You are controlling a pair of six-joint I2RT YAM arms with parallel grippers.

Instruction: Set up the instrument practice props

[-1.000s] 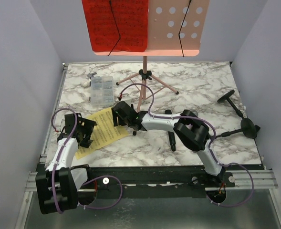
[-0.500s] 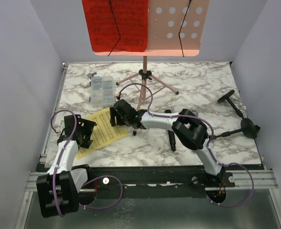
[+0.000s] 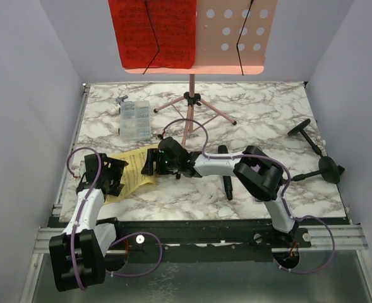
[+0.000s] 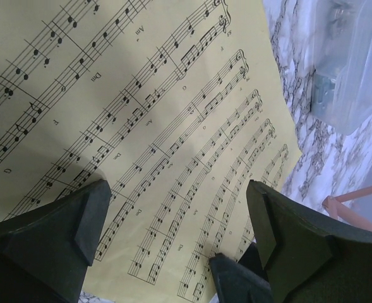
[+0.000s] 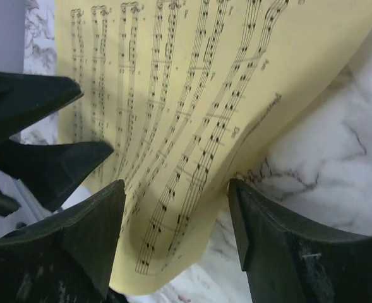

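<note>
The marble bench [image 3: 268, 113] carries everything. At the middle of its far edge stands the pink music rack [image 3: 239, 31] on thin tripod legs. The red music sheet [image 3: 151, 31] covers its left half, and its right half is bare. The yellow music sheet [image 3: 130, 169] lies near the near-left corner, its right edge curled up off the bench. The left gripper [image 4: 178, 208] hangs over the sheet's left part, jaws spread wide and holding nothing. The right gripper [image 5: 176, 208] reaches across from the right, its jaws apart on either side of the lifted edge and not closed on it. The clear box [image 3: 135, 120] sits beyond the sheet, toward the far-left corner. The far mic holder [image 3: 302, 130] and the near mic holder [image 3: 330, 168] lie by the right edge. The black microphone [image 3: 227, 180] lies mid-bench, toward the near edge.

The step in hand looks like picking up the yellow sheet for the rack's bare half. Next, the right jaws likely need to close on the raised edge without creasing it, then lift.
</note>
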